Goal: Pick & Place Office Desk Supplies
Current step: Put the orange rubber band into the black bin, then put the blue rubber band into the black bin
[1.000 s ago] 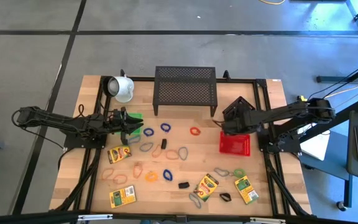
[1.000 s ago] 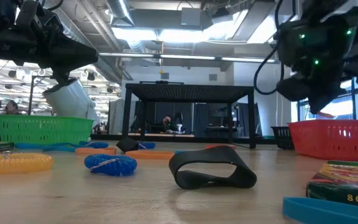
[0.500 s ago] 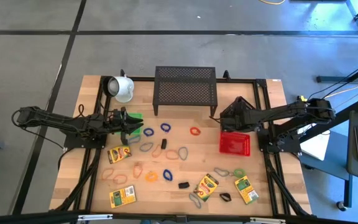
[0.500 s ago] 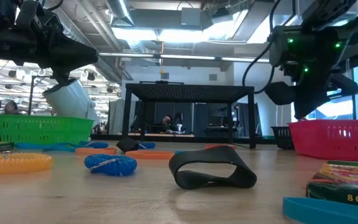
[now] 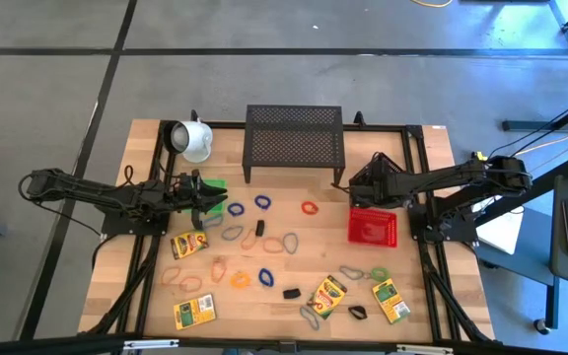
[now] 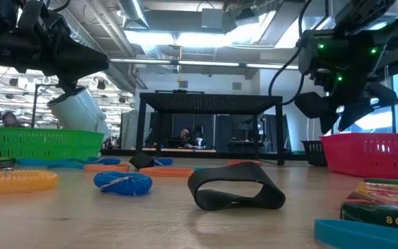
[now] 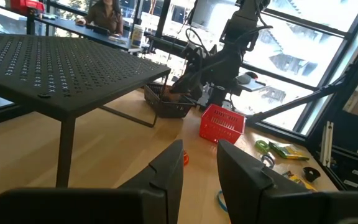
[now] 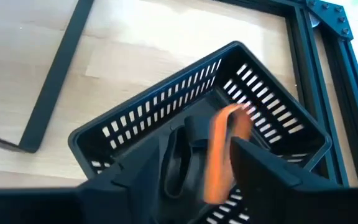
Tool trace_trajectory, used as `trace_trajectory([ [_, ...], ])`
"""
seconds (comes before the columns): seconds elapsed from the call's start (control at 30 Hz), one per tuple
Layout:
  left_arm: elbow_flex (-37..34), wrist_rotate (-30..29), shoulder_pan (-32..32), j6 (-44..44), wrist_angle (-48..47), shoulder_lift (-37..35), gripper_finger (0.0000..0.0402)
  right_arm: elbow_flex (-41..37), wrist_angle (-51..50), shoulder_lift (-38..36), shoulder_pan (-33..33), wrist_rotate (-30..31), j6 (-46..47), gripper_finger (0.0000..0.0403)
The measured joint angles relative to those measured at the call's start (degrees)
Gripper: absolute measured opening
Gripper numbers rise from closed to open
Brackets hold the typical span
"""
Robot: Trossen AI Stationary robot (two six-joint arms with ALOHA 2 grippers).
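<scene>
Black basket, orange band newly released

Left gripper: your two dark fingers stand slightly apart, nothing between them.
Rack: black perforated metal rack stands close ahead of you on the wooden worktop.
Baskets: small red plastic basket beside a black slotted basket.
Other arm: dark arm above the black basket.

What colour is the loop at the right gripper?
Orange loop, over the black basket; right wrist view shows it best.
</scene>
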Motion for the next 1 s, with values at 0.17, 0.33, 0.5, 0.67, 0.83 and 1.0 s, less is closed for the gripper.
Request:
trace_trajectory([
  [0.17,0.0,0.0,0.0,0.0,0.0,0.0,0.0091,0.0,0.0,0.0,0.0,-2.5,-3.5,0.0235],
  [0.33,0.0,0.0,0.0,0.0,0.0,0.0,0.0091,0.0,0.0,0.0,0.0,-5.0,-4.6,0.0241],
  [0.5,0.0,0.0,0.0,0.0,0.0,0.0,0.0091,1.4,-1.2,0.0,0.0,-10.2,-6.7,0.023],
  [0.67,0.0,0.0,0.0,0.0,0.0,0.0,0.0091,7.7,-3.0,0.0,1.0,-17.7,-11.2,0.0212],
  [0.83,0.0,0.0,0.0,0.0,0.0,0.0,0.0091,14.4,-1.4,0.0,5.7,-22.9,-11.9,0.0199],
  [1.0,0.0,0.0,0.0,0.0,0.0,0.0,0.0091,18.1,6.3,0.0,12.5,-28.0,-11.9,0.0193],
])
